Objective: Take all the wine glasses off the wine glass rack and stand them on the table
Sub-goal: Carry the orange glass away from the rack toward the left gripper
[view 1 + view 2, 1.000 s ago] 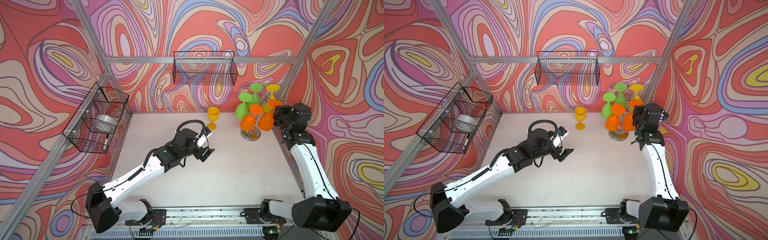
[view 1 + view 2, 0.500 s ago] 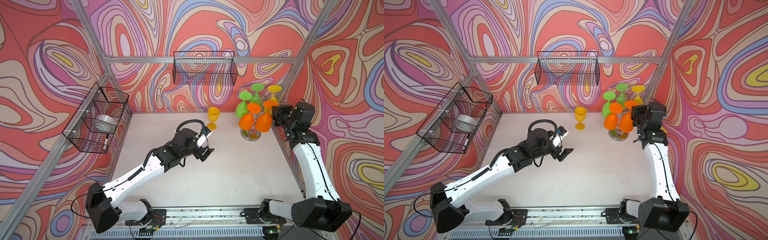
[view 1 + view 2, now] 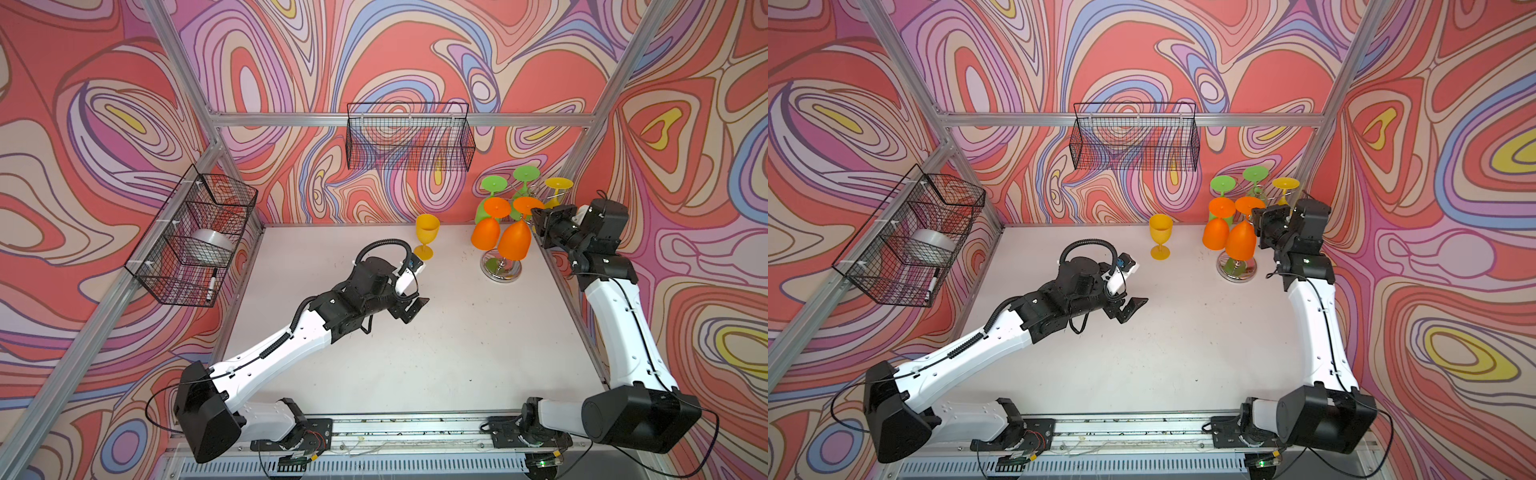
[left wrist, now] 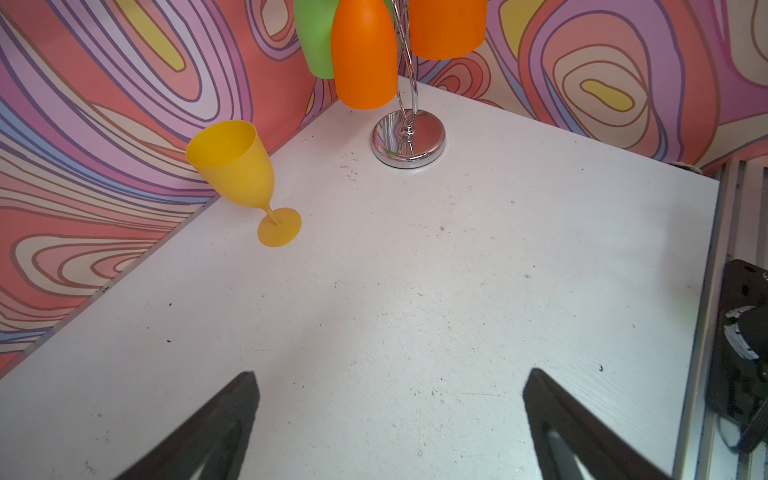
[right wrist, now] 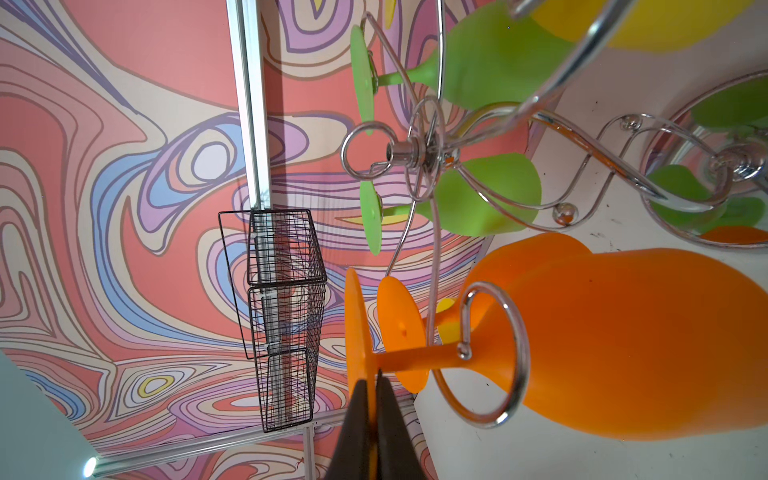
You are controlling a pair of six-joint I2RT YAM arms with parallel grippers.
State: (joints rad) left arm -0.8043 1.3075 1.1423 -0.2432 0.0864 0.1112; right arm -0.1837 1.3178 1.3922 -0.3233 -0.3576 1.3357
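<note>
Sitting between swirl-patterned walls [image 3: 104, 124], the white table [image 3: 415, 353] bears the rack [image 4: 409, 141]; right gripper [image 5: 371, 376] pinches a wine glass [image 5: 623, 340], left gripper [image 4: 390, 374] gapes.

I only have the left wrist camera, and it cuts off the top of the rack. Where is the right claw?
Observer: The right claw is shut on the foot rim of an orange glass that hangs upside down on the rack.
Operator: Is that glass off its hook?
Observer: No, its stem sits inside a chrome loop of the rack.
Operator: How many glasses hang there in all?
Observer: Five. One is a yellow glass that your view misses.
</note>
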